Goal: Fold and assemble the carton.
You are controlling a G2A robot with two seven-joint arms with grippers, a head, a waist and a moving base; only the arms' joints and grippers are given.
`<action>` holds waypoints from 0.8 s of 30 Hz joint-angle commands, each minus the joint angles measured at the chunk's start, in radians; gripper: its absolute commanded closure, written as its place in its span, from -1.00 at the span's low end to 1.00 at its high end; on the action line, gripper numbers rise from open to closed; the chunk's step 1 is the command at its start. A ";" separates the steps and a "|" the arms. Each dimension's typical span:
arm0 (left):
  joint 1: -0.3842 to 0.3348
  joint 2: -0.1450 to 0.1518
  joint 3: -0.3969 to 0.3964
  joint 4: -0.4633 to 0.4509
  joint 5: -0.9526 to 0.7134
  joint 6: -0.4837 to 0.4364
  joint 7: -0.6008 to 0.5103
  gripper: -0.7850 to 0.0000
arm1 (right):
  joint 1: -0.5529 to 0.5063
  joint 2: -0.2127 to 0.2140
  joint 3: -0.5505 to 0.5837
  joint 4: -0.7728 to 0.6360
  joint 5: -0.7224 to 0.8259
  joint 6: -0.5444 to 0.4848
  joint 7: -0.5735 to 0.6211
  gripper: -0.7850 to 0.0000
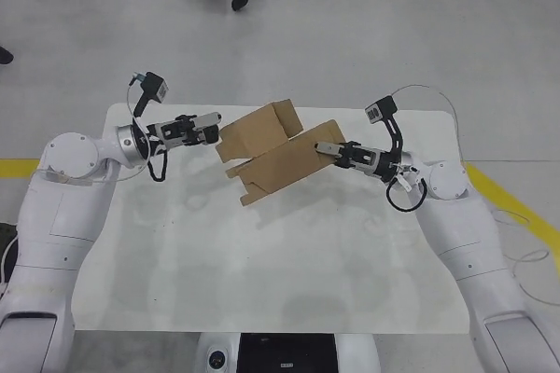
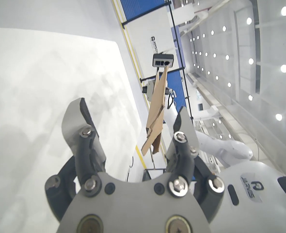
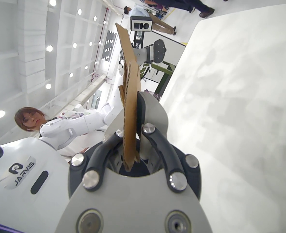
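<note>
Located the flattened cardboard carton (image 1: 275,149) in the air above the far middle of the white table (image 1: 261,280), not resting on it. Noted its long axis running across the table from one arm toward the other, slightly skewed.

Found the right gripper (image 1: 329,149) clenched on the carton's right end. Confirmed this in the right wrist view, with the board seen edge-on and pinched between the fingers (image 3: 145,107).

Found the left gripper (image 1: 212,131) released, fingers (image 2: 80,112) spread wide, just beside the carton's left end. Saw no contact there. In the left wrist view, saw the carton edge-on ahead of the open jaws, in line with the gap but not yet inside it.

Judged the free left end to lie straight ahead of the left jaws, making the left arm the nearer one for the coming grasp. Judged the plane of the board to match the gap between the fingers, calling for a short advance and no turn of the wrist. Found only open air between the left jaws and that end.

Rated the task as early: panels lying against each other, no box shape formed. Flagged the loose flaps (image 1: 247,182) hanging at the near left corner as a possible snag, and the single-ended hold as liable to let the board sag or swing on contact.
</note>
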 commanded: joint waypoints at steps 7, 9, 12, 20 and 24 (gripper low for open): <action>0.033 -0.009 0.015 -0.063 -0.020 0.055 0.127 -1.00 | -0.007 -0.007 -0.021 -0.060 -0.059 0.064 -0.125 1.00; 0.038 -0.010 0.014 -0.071 -0.034 0.071 0.135 -1.00 | -0.005 -0.007 -0.022 -0.057 -0.085 0.072 -0.156 1.00; 0.044 -0.010 0.005 -0.078 -0.060 0.105 0.134 -1.00 | -0.008 -0.007 -0.020 -0.059 -0.119 0.076 -0.192 1.00; 0.055 -0.007 -0.022 -0.093 -0.141 0.208 0.101 -1.00 | -0.033 -0.002 -0.003 -0.076 -0.182 0.085 -0.257 1.00; 0.061 -0.006 -0.037 -0.103 -0.180 0.254 0.091 -1.00 | -0.044 0.001 0.002 -0.082 -0.204 0.087 -0.270 1.00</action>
